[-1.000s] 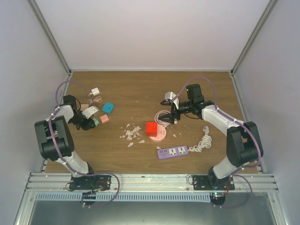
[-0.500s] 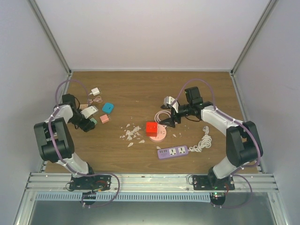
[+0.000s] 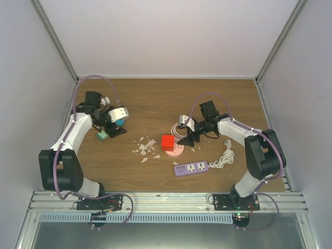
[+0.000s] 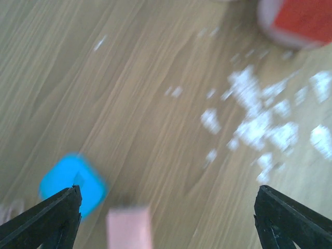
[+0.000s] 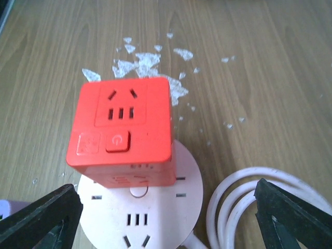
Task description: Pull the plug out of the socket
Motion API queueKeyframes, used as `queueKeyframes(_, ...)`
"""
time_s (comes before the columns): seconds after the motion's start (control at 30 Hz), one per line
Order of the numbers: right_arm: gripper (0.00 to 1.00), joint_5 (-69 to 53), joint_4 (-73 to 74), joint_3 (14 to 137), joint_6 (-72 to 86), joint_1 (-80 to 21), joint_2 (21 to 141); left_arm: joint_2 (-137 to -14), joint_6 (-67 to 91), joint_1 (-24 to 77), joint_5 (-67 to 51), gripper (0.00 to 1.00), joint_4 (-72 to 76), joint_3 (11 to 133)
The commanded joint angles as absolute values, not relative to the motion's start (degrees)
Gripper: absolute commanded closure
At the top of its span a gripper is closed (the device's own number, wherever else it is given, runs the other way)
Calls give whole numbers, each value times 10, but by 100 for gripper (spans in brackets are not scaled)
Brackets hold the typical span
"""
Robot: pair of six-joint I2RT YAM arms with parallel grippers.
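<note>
The wooden table (image 3: 155, 98) carries the task's things near its middle: a round pink socket (image 5: 155, 207) with a red cube plug (image 5: 122, 129) seated upright on top of it, its white cord (image 5: 244, 197) coiled just behind it. Just near of it lies a purple power strip (image 3: 191, 168), and white scraps (image 3: 145, 148) are scattered to its left. The right gripper (image 5: 171, 218) hangs just to the right of the cube with its fingers spread wide and nothing between them; in the right wrist view the cube sits left of centre, towards the left fingertip. The left gripper (image 4: 168, 218) is also spread and empty, well apart on the left over a blue block (image 4: 72, 181) and a pink block (image 4: 129, 228), though that view is blurred and the detail is uncertain. The chief risk is that the light round socket lifts along with the cube, since nothing pins it down; a pull off the vertical could jam the pins, and a shallow grip on the smooth red faces may slip.
</note>
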State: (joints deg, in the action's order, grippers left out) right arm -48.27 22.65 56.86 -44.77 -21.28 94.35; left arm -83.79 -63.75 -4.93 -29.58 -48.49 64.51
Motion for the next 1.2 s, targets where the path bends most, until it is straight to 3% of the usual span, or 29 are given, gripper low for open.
queueKeyframes(0.0,9,-451,249,564,-468,-223,964,-821,-593,53,-377,9,-459,651)
queueKeyframes(0.27,19,-406,235,549,-459,-227,972,-860,-528,171,-429,9,-346,635)
queueKeyframes(0.47,40,-394,225,543,-453,-234,986,-908,-505,245,-424,9,-276,617)
queueKeyframes(0.9,51,-424,190,501,-472,-248,960,-978,-496,293,-434,5,-209,599)
queueKeyframes(1.17,69,-399,170,494,-476,-266,952,-1003,-483,302,-431,13,-185,599)
